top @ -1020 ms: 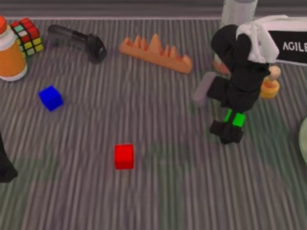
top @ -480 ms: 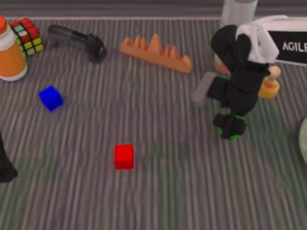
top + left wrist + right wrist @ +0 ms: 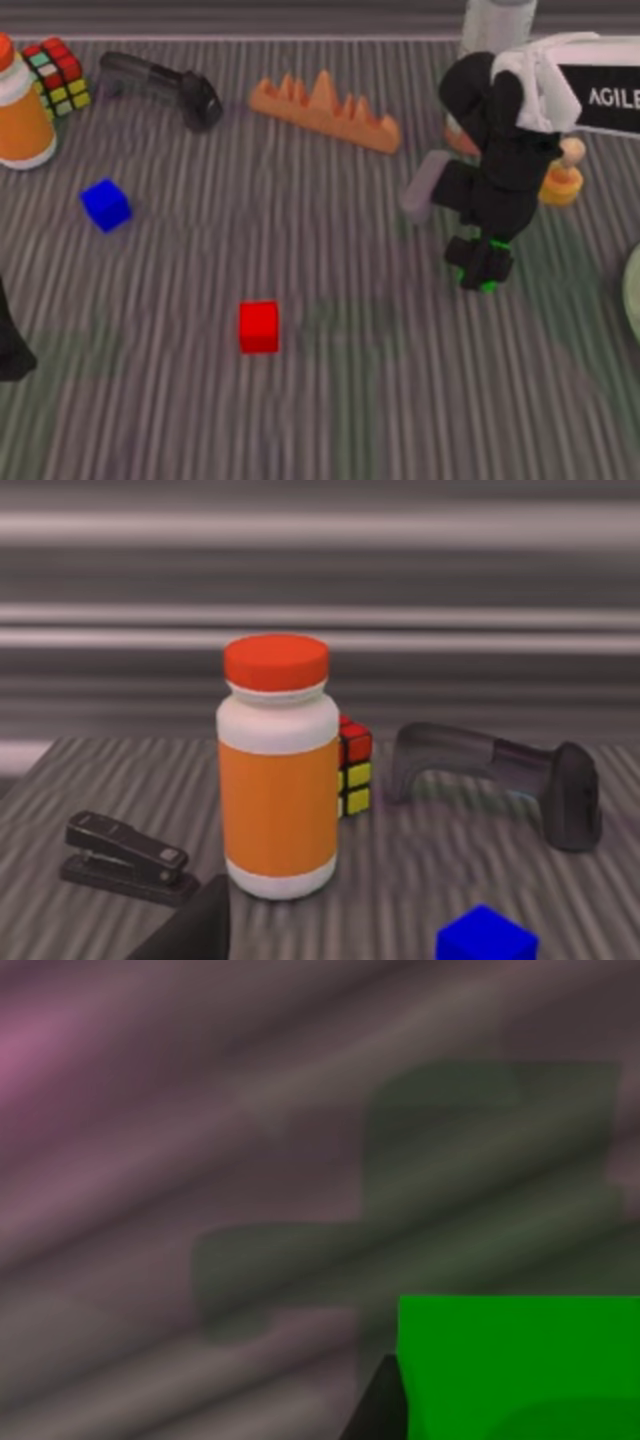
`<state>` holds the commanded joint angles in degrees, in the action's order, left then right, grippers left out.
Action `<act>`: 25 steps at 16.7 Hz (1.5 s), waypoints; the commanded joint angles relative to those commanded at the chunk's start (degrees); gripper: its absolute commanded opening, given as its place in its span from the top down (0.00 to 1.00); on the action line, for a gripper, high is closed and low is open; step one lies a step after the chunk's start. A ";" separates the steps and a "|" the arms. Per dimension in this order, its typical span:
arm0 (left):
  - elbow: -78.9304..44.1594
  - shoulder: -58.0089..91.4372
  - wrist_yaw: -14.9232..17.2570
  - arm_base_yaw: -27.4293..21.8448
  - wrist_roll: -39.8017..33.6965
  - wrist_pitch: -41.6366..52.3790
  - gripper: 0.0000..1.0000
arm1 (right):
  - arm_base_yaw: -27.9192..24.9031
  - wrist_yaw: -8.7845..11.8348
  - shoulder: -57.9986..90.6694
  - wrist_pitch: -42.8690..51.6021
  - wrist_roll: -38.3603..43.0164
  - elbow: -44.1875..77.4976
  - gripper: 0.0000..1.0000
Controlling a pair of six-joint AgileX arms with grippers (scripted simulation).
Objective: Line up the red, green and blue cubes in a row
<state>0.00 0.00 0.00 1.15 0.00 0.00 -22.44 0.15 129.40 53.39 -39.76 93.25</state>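
Note:
The red cube [image 3: 259, 327] rests on the mat near the front middle. Far to its left and further back lies the blue cube [image 3: 105, 204], which also shows low in the left wrist view [image 3: 487, 942]. At the right, my right gripper [image 3: 482, 266] points down and is shut on the green cube [image 3: 489, 286]; only thin green slivers show past the black fingers. The right wrist view shows the green cube [image 3: 520, 1365] large, with one dark finger [image 3: 380, 1408] against its side. My left gripper [image 3: 10, 350] is parked at the left edge, open, with nothing in it.
An orange bottle [image 3: 20, 105], a multicoloured puzzle cube [image 3: 58, 75] and a dark scanner [image 3: 165, 85] stand at the back left. An orange spiky piece [image 3: 325, 110] lies at back centre. A wooden peg [image 3: 565, 180] stands beside the right arm. A stapler [image 3: 125, 855] sits by the bottle.
A second ago the green cube showed plainly between the right gripper's fingers; the fingers have since dropped over it and shut. Nothing has moved in the last half second.

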 joint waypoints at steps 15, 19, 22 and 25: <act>0.00 0.00 0.00 0.00 0.00 0.00 0.00 | -1.07 0.07 -4.02 13.76 -0.29 9.49 1.00; 0.00 0.00 0.00 0.00 0.00 0.00 0.00 | -7.71 0.14 -2.97 15.90 -1.74 12.61 1.00; 0.00 0.00 0.00 0.00 0.00 0.00 0.00 | -14.61 0.23 -2.00 18.07 -3.33 15.57 1.00; 0.00 0.00 0.00 0.00 0.00 0.00 0.00 | -20.52 0.29 -1.39 19.75 -4.66 18.01 1.00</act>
<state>0.00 0.00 0.00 1.15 0.00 0.00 -42.96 0.43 128.01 73.14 -44.42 111.26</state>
